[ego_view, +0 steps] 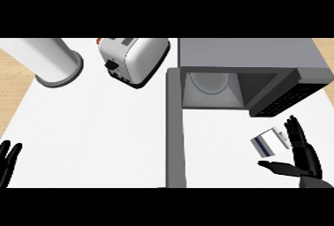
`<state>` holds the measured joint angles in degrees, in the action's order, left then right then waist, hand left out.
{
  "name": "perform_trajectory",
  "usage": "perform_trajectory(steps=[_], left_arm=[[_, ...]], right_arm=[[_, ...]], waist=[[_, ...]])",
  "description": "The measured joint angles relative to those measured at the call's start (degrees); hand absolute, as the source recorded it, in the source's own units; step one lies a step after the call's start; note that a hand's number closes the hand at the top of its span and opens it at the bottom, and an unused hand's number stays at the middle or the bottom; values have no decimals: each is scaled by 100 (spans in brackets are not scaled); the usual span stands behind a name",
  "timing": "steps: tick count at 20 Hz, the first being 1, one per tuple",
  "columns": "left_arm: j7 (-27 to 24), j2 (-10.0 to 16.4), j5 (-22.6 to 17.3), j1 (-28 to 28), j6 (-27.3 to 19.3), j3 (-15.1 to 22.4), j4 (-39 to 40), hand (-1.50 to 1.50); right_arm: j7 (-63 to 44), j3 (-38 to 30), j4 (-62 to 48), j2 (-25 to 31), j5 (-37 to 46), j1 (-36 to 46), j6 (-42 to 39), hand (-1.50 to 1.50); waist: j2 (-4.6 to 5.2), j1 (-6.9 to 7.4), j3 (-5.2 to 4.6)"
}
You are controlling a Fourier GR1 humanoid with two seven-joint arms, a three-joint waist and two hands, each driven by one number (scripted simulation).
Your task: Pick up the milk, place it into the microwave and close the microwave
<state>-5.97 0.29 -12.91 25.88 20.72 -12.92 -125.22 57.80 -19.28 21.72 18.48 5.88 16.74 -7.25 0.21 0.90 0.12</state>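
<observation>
Right hand [310, 165] open, fingers [299, 139] straight and a little apart, thumb out to the side, closed on nothing. Just beside those fingers, on the thumb side and above the thumb: the milk [267, 143], a small white carton with a blue band, lying tilted on the white counter [98, 132], apparently not yet touched. Probably light and fairly stiff, yet liable to dent if squeezed, and smooth enough to slip. Best taken across the two broad faces, near the middle, thumb against one and fingers against the other. Farther out, beyond the fingertips: the microwave [251, 53], cavity open, dark control panel [287, 95] nearest the hand, grey door [176, 132] swung out well to the thumb side. Beyond the door, a toaster [134, 59] and a white cylinder [55, 59]. Far across the counter, at the lower edge, left hand [8, 161] resting open, fingers up. Hard to make out: the carton's cap, its upper end, whether full or empty. Cut off: right wrist, most of the left hand, cylinder's top, microwave's rear.
</observation>
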Motion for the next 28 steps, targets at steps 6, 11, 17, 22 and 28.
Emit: perform_trajectory(steps=[6, 11, 17, 22, 28], left_arm=[[-160, 17, -47, 58, 21, 32, 120, -150], [-160, 53, -86, -20, 71, -61, 181, -150], [-208, 21, -140, 184, 181, -75, 100, -150], [-133, 49, -153, 54, 144, -117, 127, -150], [-158, 69, -236, 65, 186, -228, 145, -150]], right_arm=[[67, -13, -565, 70, 8, 208, -98, -150], [163, -72, -706, -23, -35, 284, -31, -150], [135, -195, -673, -37, -245, 367, -224, 150], [79, -238, -523, -153, -450, 371, -499, 150], [-62, -220, -345, -289, -649, 402, -777, 150]], waist=[[7, 24, 4], [12, 26, 6], [9, 35, 8], [9, 8, 10], [4, 6, 7]])
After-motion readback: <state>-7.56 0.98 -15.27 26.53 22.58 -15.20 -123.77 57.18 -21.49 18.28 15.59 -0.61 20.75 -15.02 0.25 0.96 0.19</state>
